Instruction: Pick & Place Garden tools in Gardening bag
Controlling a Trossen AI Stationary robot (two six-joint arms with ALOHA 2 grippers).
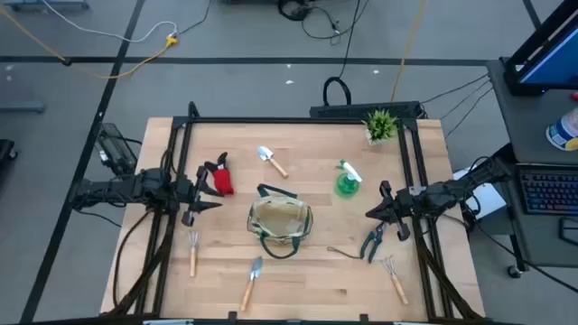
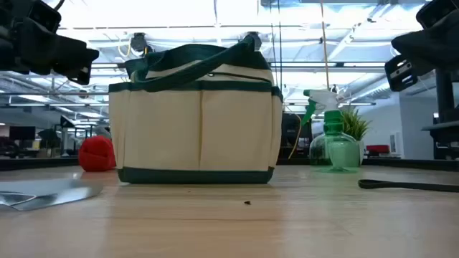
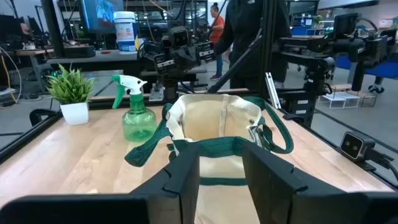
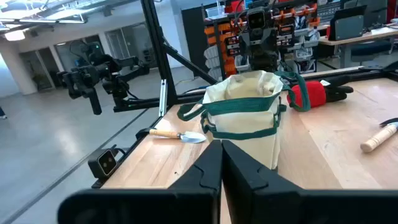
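The beige gardening bag (image 1: pixel 280 221) with green trim stands upright at the table's middle, mouth open. My left gripper (image 3: pixel 221 158) hovers open just left of it, pointing level at it, with nothing between the fingers. My right gripper (image 4: pixel 222 146) hovers shut to the bag's right, also pointing at it. Garden tools lie flat on the table around the bag: a red-and-black item (image 1: pixel 219 179), a trowel (image 1: pixel 271 160) at the far side, teal pruning shears (image 1: pixel 373 242), a fork-rake (image 1: pixel 192 253), a second trowel (image 1: pixel 251 282) and another fork-rake (image 1: pixel 393 275). The green spray bottle (image 1: pixel 348 181) stands upright.
A small potted plant (image 1: pixel 381 125) stands at the far right corner. Black frame rails (image 1: pixel 298 117) run along the table's far, left and right sides. Bare wood shows between the bag and the near edge. A person stands beyond the table in the left wrist view.
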